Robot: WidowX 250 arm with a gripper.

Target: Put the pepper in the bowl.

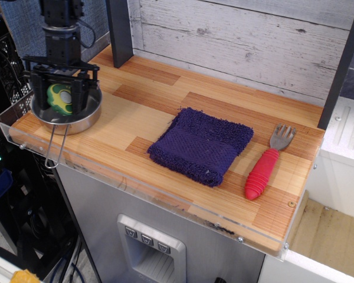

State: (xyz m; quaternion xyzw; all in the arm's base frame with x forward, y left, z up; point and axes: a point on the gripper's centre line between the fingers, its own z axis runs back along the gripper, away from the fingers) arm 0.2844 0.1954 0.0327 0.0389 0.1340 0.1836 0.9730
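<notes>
The steel bowl (82,121) with a wire loop handle sits at the left end of the wooden counter. My black gripper (60,97) hangs low over the bowl's middle, shut on the green pepper (60,98) with its yellow rim and pale centre. The pepper stands upright between the fingers, inside the bowl's rim. I cannot tell whether it touches the bowl's floor.
A purple cloth (200,144) lies mid-counter. A red-handled fork (265,165) lies at the right. A dark post (119,29) stands behind the bowl. A clear plastic lip (15,121) edges the counter's left and front. A wooden plank wall runs behind.
</notes>
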